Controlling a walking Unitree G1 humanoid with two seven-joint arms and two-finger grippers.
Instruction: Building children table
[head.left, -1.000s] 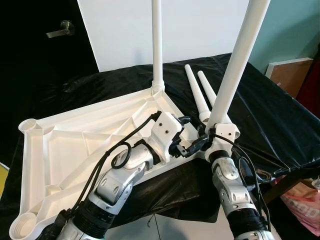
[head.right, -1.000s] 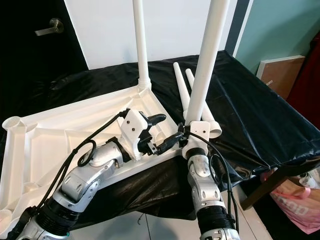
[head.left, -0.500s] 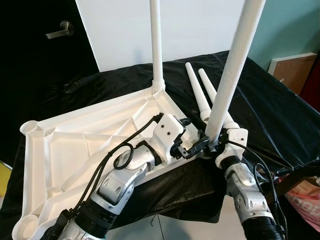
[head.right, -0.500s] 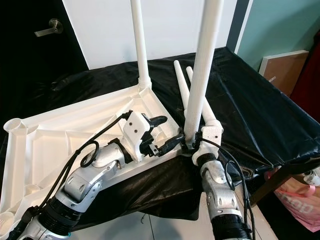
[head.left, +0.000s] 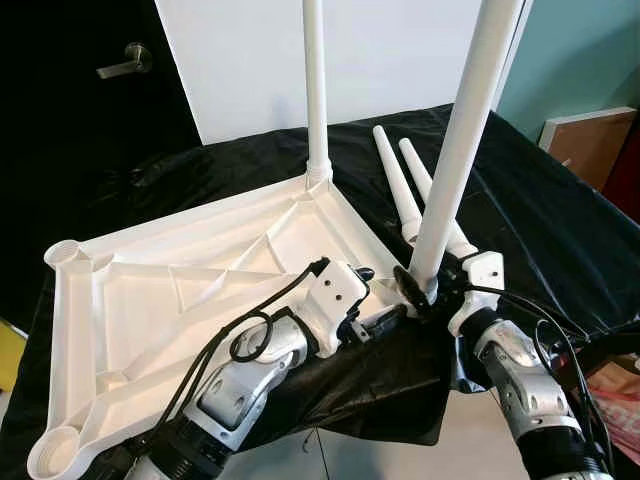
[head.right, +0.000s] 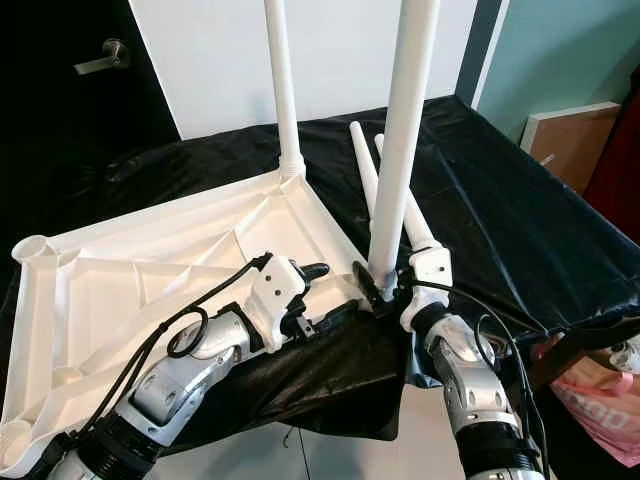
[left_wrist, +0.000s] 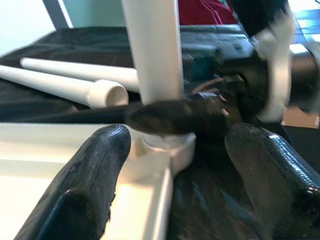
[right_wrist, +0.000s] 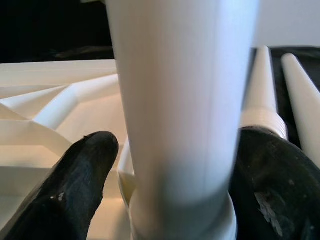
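Observation:
A white tabletop lies upside down on a black-covered table. One white leg stands upright in its far corner. My right gripper is open around the base of a second leg, which stands nearly upright at the near right corner socket. In the right wrist view the leg stands loosely between both fingers. My left gripper is open beside that same corner, with one finger over the tabletop rim and the other over the cloth. Two loose legs lie behind.
The black cloth hangs over the table's near edge, right below the worked corner. A dark door with a handle is at the back left. A wooden board leans at the right, and a pink bag sits on the floor.
My right wrist has swung out to the right, and the second leg has straightened toward upright at the corner. My left gripper has come down beside the same corner.

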